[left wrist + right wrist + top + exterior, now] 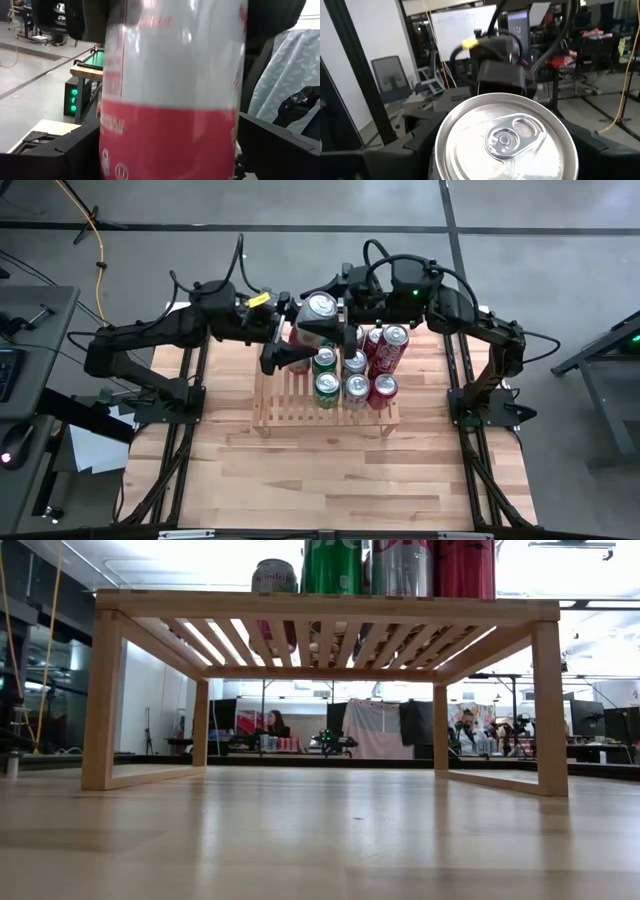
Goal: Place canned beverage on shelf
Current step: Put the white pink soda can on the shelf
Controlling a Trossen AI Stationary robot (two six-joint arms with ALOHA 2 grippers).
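Currently we find left hand (285,352) open around, and right hand (335,315) gripping, one can (320,308) above the shelf (290,405); uneven release risks toppling neighbouring cans (355,375).

Wooden table (300,480), light butcher-block top, is carrying the shelf (290,410), a low slatted rack of light wood w/ short legs, sitting toward the far side, approx. centred btwn the two arm bases. Shelf legs (102,700) are resting flat on the tabletop. On the slats are standing upright cans: two green (327,388), two silver (357,389), red ones (383,390) at the right end.
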